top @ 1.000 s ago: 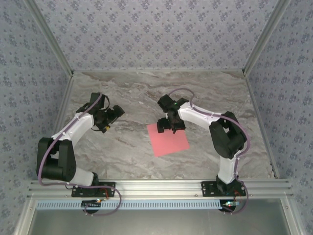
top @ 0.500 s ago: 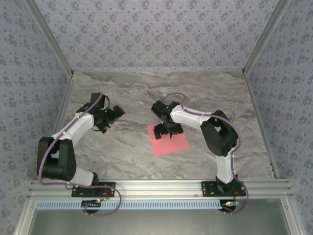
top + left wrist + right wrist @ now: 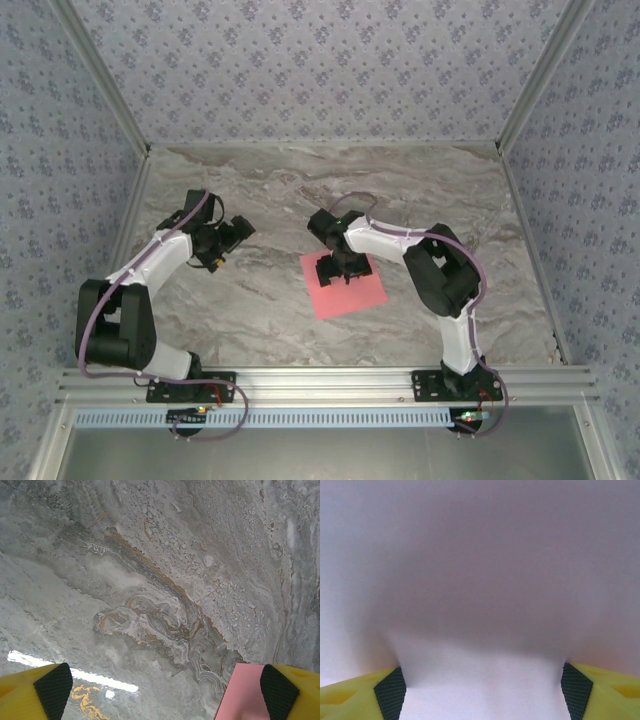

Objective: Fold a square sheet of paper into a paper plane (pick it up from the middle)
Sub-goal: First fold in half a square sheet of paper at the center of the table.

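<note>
Step in hand: the pick-up from the middle, the very start of the folding. No fold for the plane is made yet, judging by how flat the sheet lies.
Sheet of paper [image 3: 352,296]: pink, lying flat on the table [image 3: 260,190] between my two arms, nearer the right one.
Right pincer [image 3: 338,268]: mine, standing over the middle of the sheet, pointing down at it. In my wrist view the paper is so close that it blurs.
Its grip: jaws stand wide, the black pads [image 3: 390,692] far apart at either side, with pink paper between them. I judge nothing is pinched yet; whether the tips touch the paper I cannot tell.
Left pincer [image 3: 228,240]: spread to its widest and holding nothing, hanging over bare table well to the left of the sheet. One corner of the pink shows at the edge of its wrist view.
Next move calls for: closing my right jaws slowly, so the thin paper bunches up into a ridge between the pads rather than sliding off flat.
Risk: pads skating over the sheet, or a stray crease.
Containers: the job uses none; the table alone bears the sheet.
</note>
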Tool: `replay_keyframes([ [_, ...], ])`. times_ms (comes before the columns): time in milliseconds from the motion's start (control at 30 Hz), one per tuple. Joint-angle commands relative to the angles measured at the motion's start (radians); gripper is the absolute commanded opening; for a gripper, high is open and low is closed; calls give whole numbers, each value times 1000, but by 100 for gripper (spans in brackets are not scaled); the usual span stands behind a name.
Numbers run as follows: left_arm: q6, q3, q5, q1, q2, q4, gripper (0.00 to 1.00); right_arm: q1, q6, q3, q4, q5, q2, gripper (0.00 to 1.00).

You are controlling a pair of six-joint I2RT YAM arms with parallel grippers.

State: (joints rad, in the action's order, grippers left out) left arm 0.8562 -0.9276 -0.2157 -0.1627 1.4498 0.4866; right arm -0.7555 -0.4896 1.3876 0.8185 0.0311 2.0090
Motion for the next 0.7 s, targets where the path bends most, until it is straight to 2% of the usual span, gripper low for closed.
replay_keyframes([
  [0,22,-4,13,8,10,30,99,4,-30,-82,-31,27,104,83],
  [200,25,-4,11,8,10,31,99,19,-36,-100,-48,19,93,80],
  [300,26,-2,9,6,7,29,99,26,-38,-98,-61,3,55,75],
  [433,41,13,-5,3,1,14,99,44,-49,-96,-130,-64,-40,56],
  [500,51,52,-59,3,-14,-63,97,57,-43,-89,-169,-128,-85,43],
  [600,70,107,-129,-1,-35,-174,97,92,-79,-104,-328,-318,-153,24],
  [667,71,131,-163,-3,-44,-218,97,125,-130,-128,-465,-474,-184,20],
])
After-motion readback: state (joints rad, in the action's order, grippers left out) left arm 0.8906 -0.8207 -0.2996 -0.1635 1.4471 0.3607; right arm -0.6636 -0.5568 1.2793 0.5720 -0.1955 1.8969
